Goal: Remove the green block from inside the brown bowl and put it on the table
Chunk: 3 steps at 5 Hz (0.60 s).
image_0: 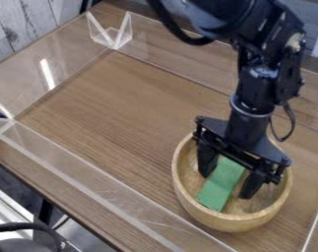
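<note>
green block (223,184): 1 | brown bowl (190,200): 1 | table (128,108): 1
</note>
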Tool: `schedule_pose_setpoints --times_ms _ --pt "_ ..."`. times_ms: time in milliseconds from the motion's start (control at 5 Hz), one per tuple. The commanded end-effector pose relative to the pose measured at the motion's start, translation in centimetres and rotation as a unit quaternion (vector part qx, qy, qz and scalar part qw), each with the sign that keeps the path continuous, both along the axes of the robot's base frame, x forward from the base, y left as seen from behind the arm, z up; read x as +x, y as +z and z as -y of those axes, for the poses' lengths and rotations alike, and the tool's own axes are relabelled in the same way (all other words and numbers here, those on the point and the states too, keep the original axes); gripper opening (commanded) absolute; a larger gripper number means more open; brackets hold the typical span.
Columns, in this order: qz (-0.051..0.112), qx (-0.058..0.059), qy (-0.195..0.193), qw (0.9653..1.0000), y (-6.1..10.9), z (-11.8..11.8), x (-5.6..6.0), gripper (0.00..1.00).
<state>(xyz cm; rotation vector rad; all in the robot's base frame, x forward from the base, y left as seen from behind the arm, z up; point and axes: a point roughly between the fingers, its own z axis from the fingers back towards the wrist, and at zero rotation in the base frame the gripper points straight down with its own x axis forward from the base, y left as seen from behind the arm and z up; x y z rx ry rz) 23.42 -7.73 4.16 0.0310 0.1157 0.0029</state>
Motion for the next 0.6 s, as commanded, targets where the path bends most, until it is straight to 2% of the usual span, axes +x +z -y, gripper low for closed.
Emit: schedule_pose_setpoints --times_ms 0,400 --pt "0.013 -0.006 0.004 0.9999 0.3 0.0 0.6 0.0" --pt "0.015 -0.014 0.005 0.9998 1.5 -0.2 0.7 0.0"
